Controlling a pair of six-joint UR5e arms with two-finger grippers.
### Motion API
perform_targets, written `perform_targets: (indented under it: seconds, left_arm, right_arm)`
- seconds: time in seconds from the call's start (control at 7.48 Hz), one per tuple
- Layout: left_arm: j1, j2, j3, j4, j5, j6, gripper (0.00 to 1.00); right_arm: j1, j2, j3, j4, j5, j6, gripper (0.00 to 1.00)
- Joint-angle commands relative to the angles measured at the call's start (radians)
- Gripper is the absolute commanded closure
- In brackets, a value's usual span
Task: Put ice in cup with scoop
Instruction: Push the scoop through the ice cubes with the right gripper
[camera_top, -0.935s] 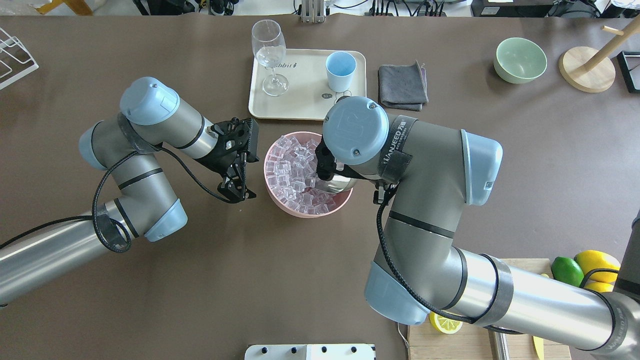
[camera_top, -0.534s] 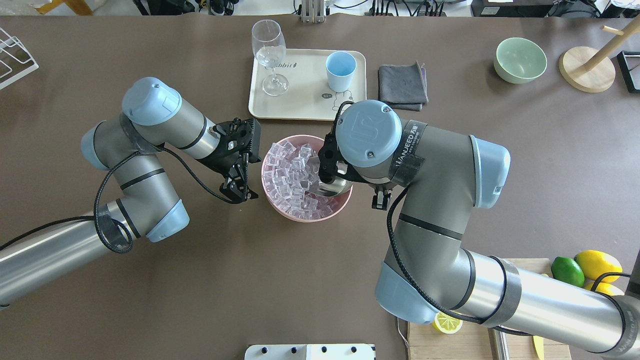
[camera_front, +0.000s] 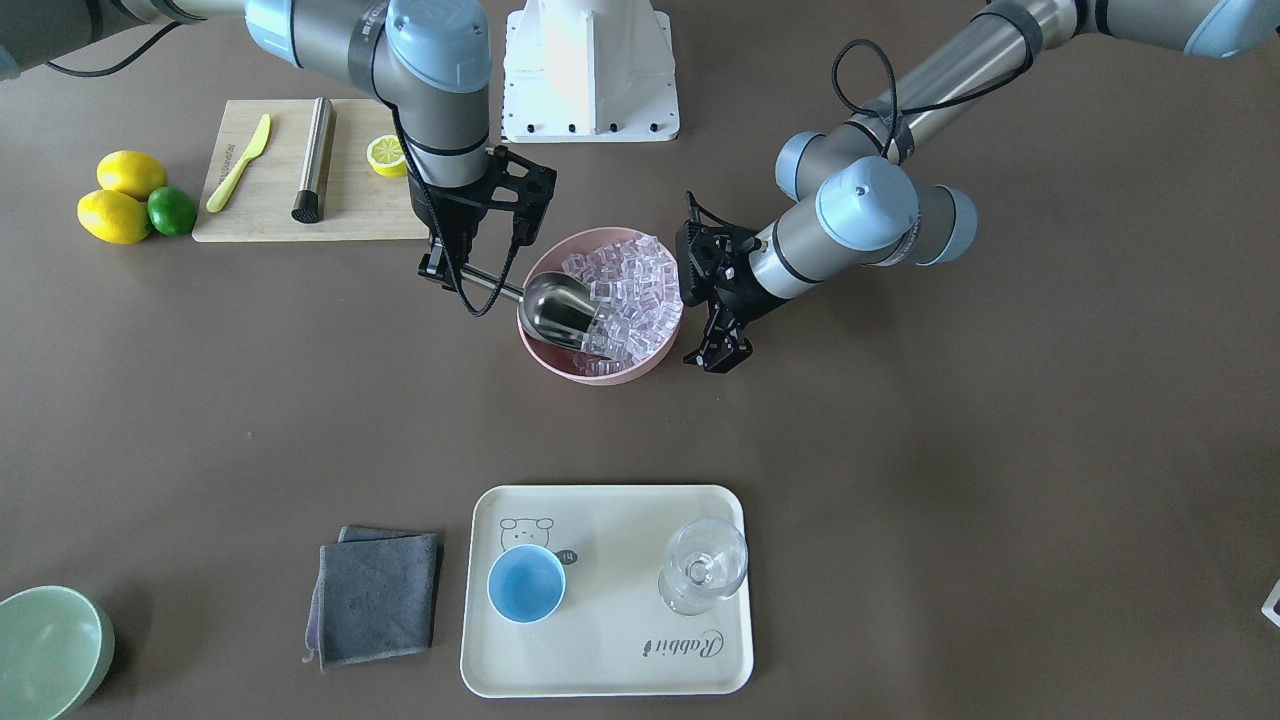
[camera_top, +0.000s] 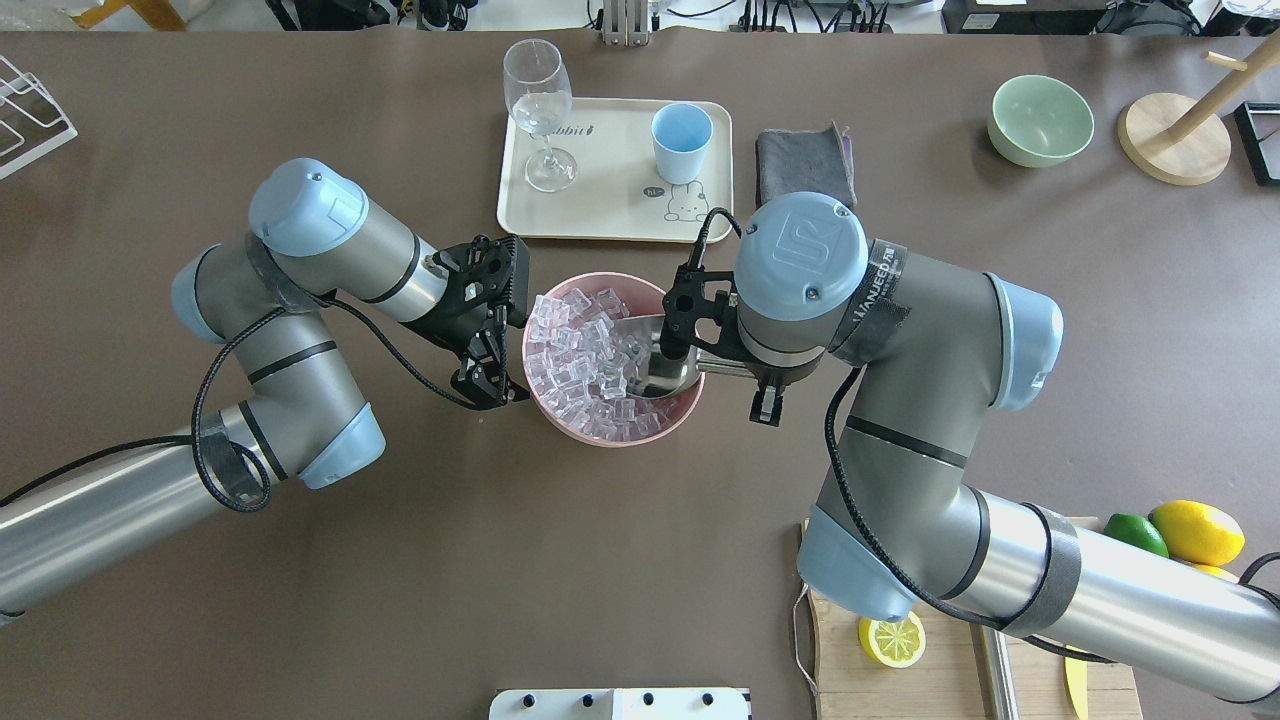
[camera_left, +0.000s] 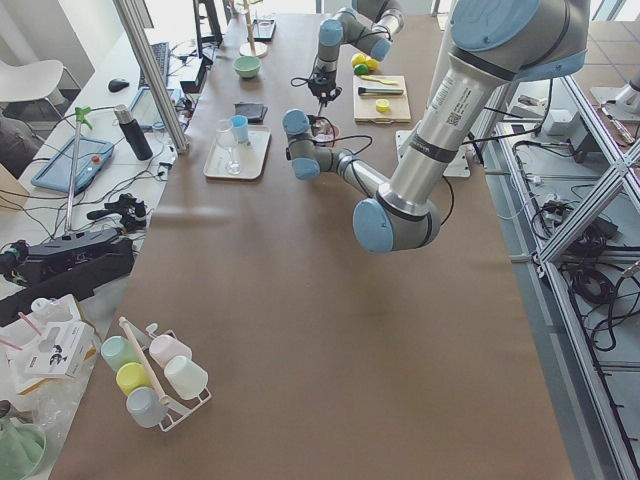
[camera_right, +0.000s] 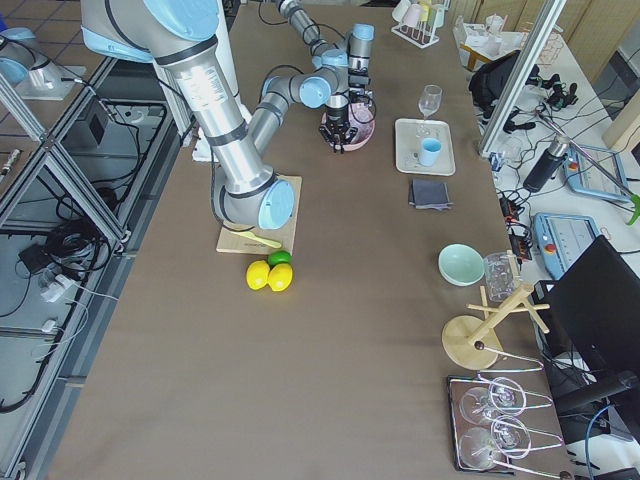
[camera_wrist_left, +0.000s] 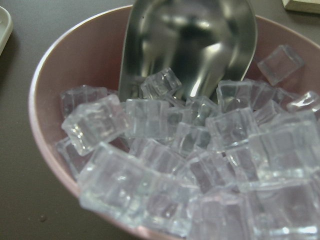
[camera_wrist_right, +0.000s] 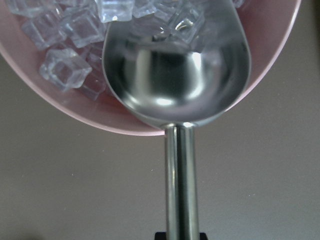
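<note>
**Scoop is sitting in the ice bowl; cup is standing empty on the tray.**

You're looking at a brown surface (camera_front: 900, 450) in a lab bay with aluminium framing (camera_left: 152, 75) along the sides. The pink bowl (camera_front: 600, 378) mid-surface is holding the ice (camera_front: 630, 285). The cream tray (camera_front: 610, 640) is carrying the light-blue cup (camera_front: 526, 583), upright and empty, beside a wine glass (camera_front: 703, 575) and well apart from the bowl. A grey cloth (camera_front: 380, 595) is lying next to the tray. A cutting board (camera_front: 280, 215), lemons (camera_front: 130, 175) and a lime (camera_front: 172, 210) are sitting by the robot's right. The right arm (camera_top: 900, 300) is folding over the bowl, with the right gripper (camera_front: 440, 268) clamping the rod handle of the scoop (camera_front: 555, 300) outside the rim. The trough is tilting into the bowl, mouth against the cubes, mostly empty. The left arm (camera_top: 330, 250) is reaching in opposite, with the left gripper (camera_front: 718, 352) hanging just beside the rim, fingers apart and gripping nothing.
</note>
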Motion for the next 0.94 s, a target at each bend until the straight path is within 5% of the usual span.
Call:
perform_targets:
  seconds: [0.0,0.8]
  left_arm:
    - [0.003,0.000,0.000,-0.009,0.002,-0.009,0.01]
    - [0.009,0.001,0.001,-0.009,0.006,-0.009,0.01]
  right_arm:
    - [0.044,-0.036,0.000,0.080,0.098,0.004,1.00]
    - [0.078,-0.104,-0.005,0.224,0.244,0.073,1.00]
